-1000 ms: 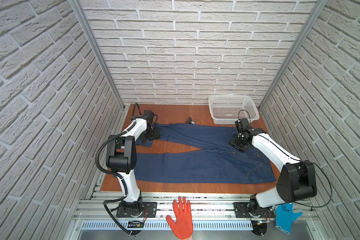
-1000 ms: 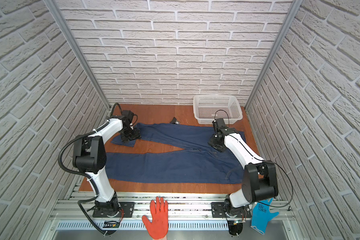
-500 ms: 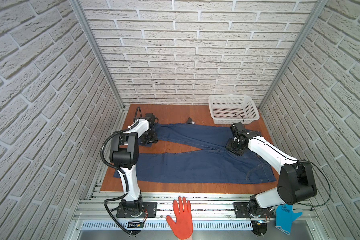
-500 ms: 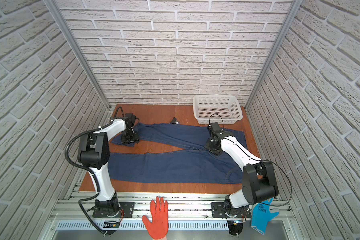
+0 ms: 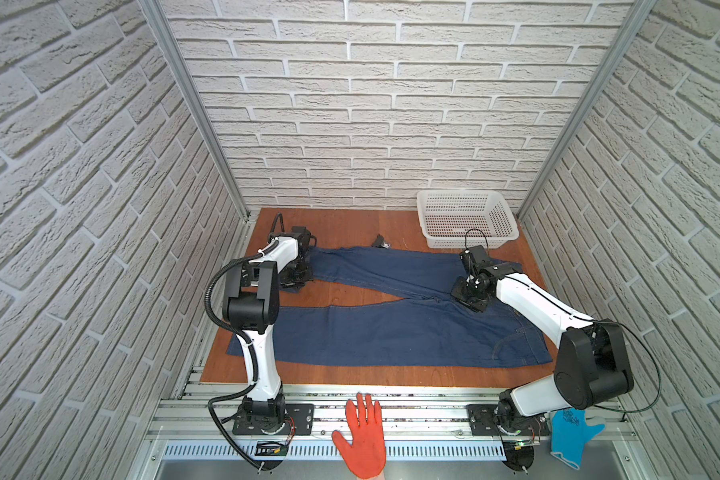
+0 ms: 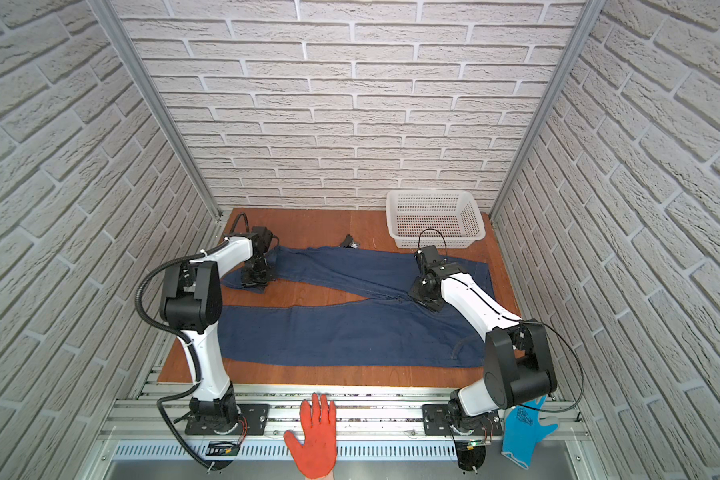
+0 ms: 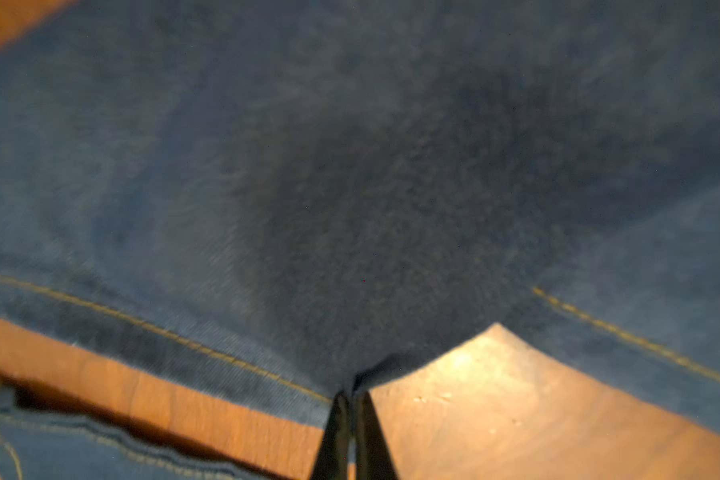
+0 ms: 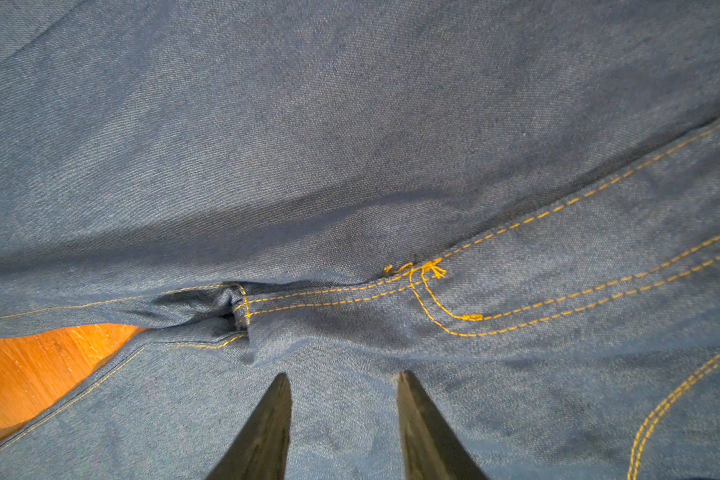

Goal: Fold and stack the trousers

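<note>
Trousers [image 5: 391, 332] of dark blue denim with yellow-orange stitching lie spread flat on the reddish-brown wooden surface [image 5: 350, 291], waist to the right and legs splayed leftward in a V.

The left arm rises from the front rail, elbow high, with its forearm stretched to the far left corner. There the left gripper [image 5: 296, 278] points down at the end of the far leg. In the left wrist view its fingers [image 7: 333, 436] are pressed together, pinching the hem edge of the trousers.

The right arm reaches forward and inward, wrist bent down over the crotch seam. The right gripper [image 8: 341, 376] has its fingers spread, with nothing between them, just above the denim.

A teal-blue glove [image 5: 570, 432] on the front rail carries dark print too small to read.
</note>
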Controlling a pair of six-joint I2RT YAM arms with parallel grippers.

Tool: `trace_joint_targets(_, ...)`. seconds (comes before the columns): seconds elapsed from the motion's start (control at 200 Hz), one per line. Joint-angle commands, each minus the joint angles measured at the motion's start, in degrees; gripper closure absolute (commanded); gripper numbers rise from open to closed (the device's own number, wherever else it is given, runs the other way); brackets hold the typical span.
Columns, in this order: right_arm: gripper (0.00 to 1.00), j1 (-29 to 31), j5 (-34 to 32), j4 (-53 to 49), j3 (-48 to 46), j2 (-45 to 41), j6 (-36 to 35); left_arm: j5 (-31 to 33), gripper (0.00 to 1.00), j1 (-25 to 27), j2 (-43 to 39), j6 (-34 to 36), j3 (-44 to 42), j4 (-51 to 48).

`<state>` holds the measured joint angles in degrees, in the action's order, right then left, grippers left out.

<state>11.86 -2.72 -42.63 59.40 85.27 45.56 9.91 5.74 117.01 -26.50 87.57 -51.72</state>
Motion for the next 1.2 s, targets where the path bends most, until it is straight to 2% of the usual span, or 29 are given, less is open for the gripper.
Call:
trace_joint_targets(0.0,0.57,0.35,-0.77,-0.24,0.76,-1.05,-0.65,3.46,1.00,-0.94,-0.11,2.01,8.37,-4.84)
trace_joint_targets(0.135,0.57,0.35,-0.97,-0.91,1.58,-1.50,-0.64,3.71,1.00,-3.32,3.18,3.82,22.72,-10.25)
trace_joint_targets(0.35,0.58,0.39,-1.01,-1.72,3.40,-0.75,-0.56,3.45,1.00,-6.96,19.49,5.97,50.94,-21.90)
trace_joint_targets(0.495,0.58,0.44,-0.97,-2.34,4.04,-0.57,-0.56,2.93,1.00,-9.20,27.09,5.63,60.44,-24.14)
trace_joint_targets(0.665,0.58,0.45,-1.64,-3.49,4.80,-0.90,-0.82,2.74,1.00,-11.01,29.71,5.34,61.53,-21.21)
trace_joint_targets(0.71,0.58,0.45,-1.97,-3.76,5.00,-0.82,-0.91,2.79,0.96,-11.35,29.90,5.32,61.64,-20.13)
trace_joint_targets(0.765,0.58,0.43,-2.26,-3.99,5.10,-0.81,-0.91,2.74,0.88,-11.67,30.00,5.35,61.70,-18.74)
trace_joint_targets(0.845,0.58,0.42,-2.96,-4.39,5.20,-0.90,-0.91,2.49,0.62,-11.63,29.48,5.67,62.18,-17.10)
trace_joint_targets(0.965,0.57,0.35,-4.26,-5.28,5.68,-1.49,-0.76,2.65,0.38,-11.55,25.19,5.68,60.65,-14.33)
trace_joint_targets(1.065,0.54,0.21,-6.24,-7.75,7.36,-1.65,-0.91,1.51,0.30,-11.21,18.09,5.51,55.67,-10.27)
trace_joint_targets(1.195,0.51,-0.71,-6.74,-8.41,7.40,-3.54,-0.99,0.48,0.27,-10.01,8.00,4.56,46.88,-7.71)
